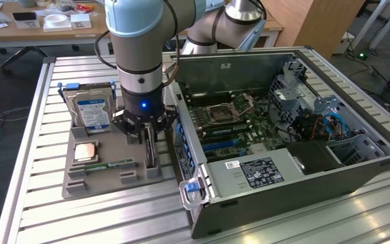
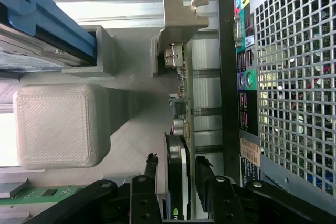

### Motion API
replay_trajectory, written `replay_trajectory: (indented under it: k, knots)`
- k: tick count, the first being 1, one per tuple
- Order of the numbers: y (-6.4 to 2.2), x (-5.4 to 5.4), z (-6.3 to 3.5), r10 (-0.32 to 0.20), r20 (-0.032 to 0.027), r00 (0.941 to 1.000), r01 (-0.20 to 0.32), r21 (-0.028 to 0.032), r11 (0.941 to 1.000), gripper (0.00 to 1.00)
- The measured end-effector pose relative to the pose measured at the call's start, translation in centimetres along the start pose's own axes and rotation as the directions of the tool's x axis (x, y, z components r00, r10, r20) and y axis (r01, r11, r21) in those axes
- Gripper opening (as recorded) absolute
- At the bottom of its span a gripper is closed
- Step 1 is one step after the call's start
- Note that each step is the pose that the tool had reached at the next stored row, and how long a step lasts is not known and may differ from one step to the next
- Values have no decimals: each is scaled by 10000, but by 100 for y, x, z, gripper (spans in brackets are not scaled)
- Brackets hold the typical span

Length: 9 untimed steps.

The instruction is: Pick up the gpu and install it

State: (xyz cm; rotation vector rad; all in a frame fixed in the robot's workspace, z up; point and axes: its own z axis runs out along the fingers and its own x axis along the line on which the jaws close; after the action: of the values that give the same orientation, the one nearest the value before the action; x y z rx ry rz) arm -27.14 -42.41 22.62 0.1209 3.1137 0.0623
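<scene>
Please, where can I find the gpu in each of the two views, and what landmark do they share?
Exterior view: the gpu stands on edge in the grey holder, directly under the gripper.
Wrist view: the gpu, seen edge-on, sits between the gripper's fingers.
Shared landmark: the computer case, right beside the gpu.

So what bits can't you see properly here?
- gpu, exterior view: the claw covers its top, so just a thin edge shows.
- gpu, wrist view: it is seen edge-on, so both flat faces are hidden. One end sits behind the claw's fingers.
- Hard drive, wrist view: cut off by the picture's edge.
- Power supply label, exterior view: the print is too small to read.
</scene>
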Motion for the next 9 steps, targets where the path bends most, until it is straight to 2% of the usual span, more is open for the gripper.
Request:
replay_trajectory:
  k: [9]
  knots:
    - [0,0,9,0,1,10000,0,-1,10000,42]
